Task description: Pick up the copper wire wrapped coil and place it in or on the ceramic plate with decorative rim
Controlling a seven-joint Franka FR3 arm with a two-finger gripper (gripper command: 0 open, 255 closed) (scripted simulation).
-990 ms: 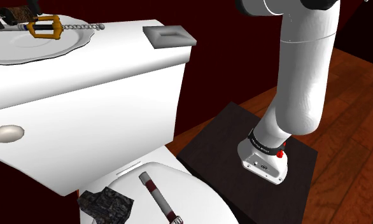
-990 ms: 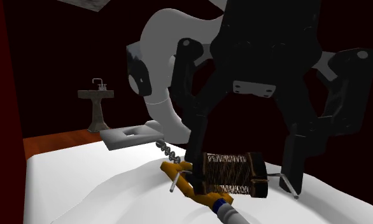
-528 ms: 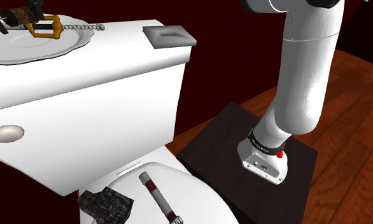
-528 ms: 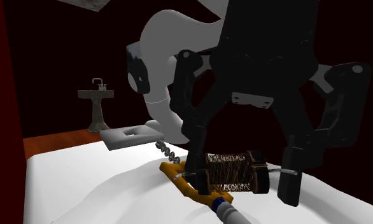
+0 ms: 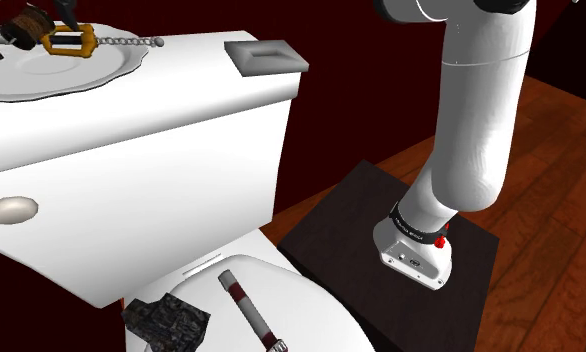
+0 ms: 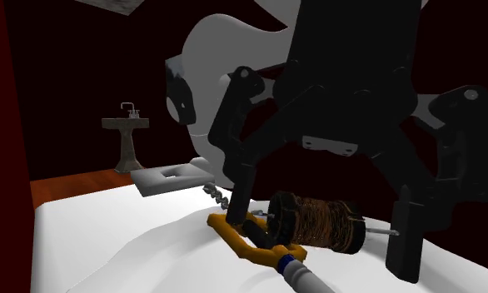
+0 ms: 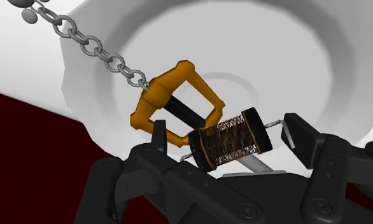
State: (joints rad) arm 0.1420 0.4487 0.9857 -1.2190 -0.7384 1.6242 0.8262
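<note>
The copper wire coil [image 7: 230, 141] lies on its side on the white plate [image 7: 344, 57], leaning against an orange-handled key-shaped object [image 7: 172, 105] with a chain. My black gripper [image 7: 230, 137] straddles the coil, open, its fingertips [image 7: 158, 137] standing off the coil's dark end caps. In the second exterior view the coil [image 6: 313, 220] rests between the spread fingers of the gripper [image 6: 321, 229] just above the plate [image 6: 151, 250]. The shoulder view has the coil [image 5: 23, 27] at the far top left, on the plate [image 5: 101, 75] atop the toilet tank.
The plate sits on a white toilet tank [image 5: 131, 170] beside a grey rectangular dish [image 5: 266, 57]. A red-and-white striped stick [image 5: 249, 310] and a dark rocky block [image 5: 168, 320] lie on the toilet lid. My dark stand [image 5: 401, 260] is on a wooden floor. A pedestal sink [image 6: 126, 137] stands far off.
The fingers have spread apart and let go of the coil. The coil has shifted a little to the second exterior view's right and now rests on the plate.
</note>
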